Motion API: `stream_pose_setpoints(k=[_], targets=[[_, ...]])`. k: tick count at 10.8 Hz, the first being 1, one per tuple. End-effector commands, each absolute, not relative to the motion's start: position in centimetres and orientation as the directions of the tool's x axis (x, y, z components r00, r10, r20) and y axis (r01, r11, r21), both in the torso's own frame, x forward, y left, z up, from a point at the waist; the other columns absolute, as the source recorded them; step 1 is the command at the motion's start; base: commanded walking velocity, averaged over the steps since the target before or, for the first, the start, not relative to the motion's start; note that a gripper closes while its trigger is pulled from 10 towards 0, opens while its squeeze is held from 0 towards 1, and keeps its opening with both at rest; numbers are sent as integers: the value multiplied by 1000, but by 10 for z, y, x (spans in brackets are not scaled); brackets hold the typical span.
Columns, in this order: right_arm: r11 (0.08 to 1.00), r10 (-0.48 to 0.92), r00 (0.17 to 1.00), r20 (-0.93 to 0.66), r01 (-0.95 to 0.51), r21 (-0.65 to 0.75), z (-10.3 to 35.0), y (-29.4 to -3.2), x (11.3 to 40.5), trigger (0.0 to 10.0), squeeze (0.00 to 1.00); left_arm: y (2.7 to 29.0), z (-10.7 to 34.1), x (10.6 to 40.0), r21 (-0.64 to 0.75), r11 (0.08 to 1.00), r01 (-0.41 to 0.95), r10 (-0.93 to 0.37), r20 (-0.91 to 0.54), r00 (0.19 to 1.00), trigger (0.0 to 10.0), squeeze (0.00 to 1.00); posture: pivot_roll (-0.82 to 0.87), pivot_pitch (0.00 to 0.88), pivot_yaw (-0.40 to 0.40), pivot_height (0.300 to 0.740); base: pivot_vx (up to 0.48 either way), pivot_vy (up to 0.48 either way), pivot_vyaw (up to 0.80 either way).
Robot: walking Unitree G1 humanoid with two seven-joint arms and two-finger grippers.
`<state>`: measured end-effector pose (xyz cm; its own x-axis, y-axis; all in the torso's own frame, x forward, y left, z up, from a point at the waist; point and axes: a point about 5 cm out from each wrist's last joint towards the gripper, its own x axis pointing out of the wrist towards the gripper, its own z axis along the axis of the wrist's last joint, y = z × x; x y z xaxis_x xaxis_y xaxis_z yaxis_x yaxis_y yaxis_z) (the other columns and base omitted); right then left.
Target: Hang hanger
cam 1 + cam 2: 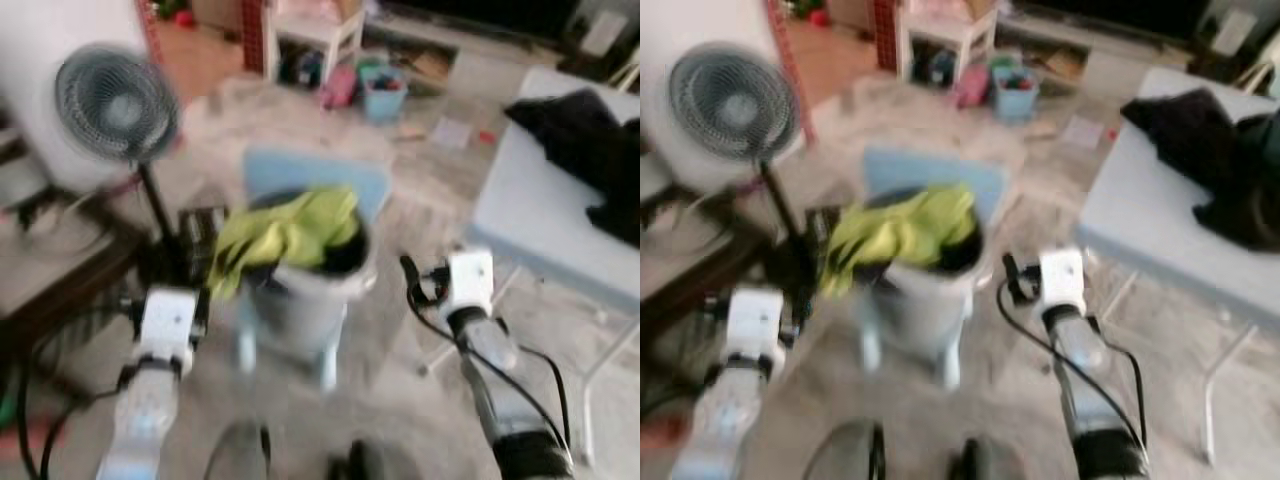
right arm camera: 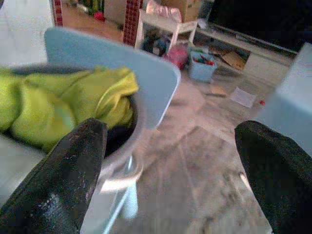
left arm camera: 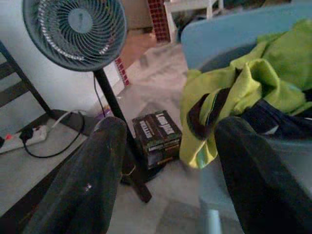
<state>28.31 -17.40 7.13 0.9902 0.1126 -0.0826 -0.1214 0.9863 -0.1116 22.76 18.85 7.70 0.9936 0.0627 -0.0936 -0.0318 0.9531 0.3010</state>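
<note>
Yellow-green clothes blur atop the bucket; both claws spread, empty.

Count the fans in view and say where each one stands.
1. The standing fan is on the robot's left, beside the bucket of yellow-green clothes. Others could be hidden in the blur.

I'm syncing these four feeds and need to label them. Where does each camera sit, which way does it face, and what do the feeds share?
Left eye view: on the head, facing forward and down at the bucket of yellow-green clothes; both silver arms show.
Right eye view: the same scene from the stereo twin; white table on the robot's right.
Left wrist view: along the left gripper toward the fan; both fingers show.
Right wrist view: along the right gripper over the floor.
Shared: all four show the clothes and blue chair.
</note>
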Motion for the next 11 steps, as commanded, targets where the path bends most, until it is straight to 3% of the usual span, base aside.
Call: stream_pose_setpoints(k=[1, 2, 6, 9, 11], targets=[[988, 88, 993, -75, -96, -122, 74, -179, 285, 10000, 0, 188, 82, 231, 276, 960, -36, 61, -81, 995, 10000, 0, 48, 89, -93, 740, 0, 0, 0], [988, 89, 993, -78, -98, -120, 73, -178, 284, 10000, 0, 188, 83, 232, 267, 963, -41, 65, -84, 994, 10000, 0, 48, 91, -93, 740, 0, 0, -425], [988, 89, 993, -79, -98, -121, 73, -179, 284, 10000, 0, 186, 80, 233, 259, 966, -17, 44, -98, 994, 10000, 0, 48, 94, -94, 740, 0, 480, -527], [988, 86, 993, -76, -95, -123, 74, -179, 284, 10000, 0, 186, 79, 235, 260, 966, -12, 41, -106, 994, 10000, 0, 36, 94, -96, 740, 0, 480, 0], [991, 40, 996, -82, -50, -121, 71, -187, 277, 10000, 0, 188, 79, 232, 258, 966, 7, 18, -91, 996, 10000, 0, 32, 91, -97, 740, 0, 169, 0]])
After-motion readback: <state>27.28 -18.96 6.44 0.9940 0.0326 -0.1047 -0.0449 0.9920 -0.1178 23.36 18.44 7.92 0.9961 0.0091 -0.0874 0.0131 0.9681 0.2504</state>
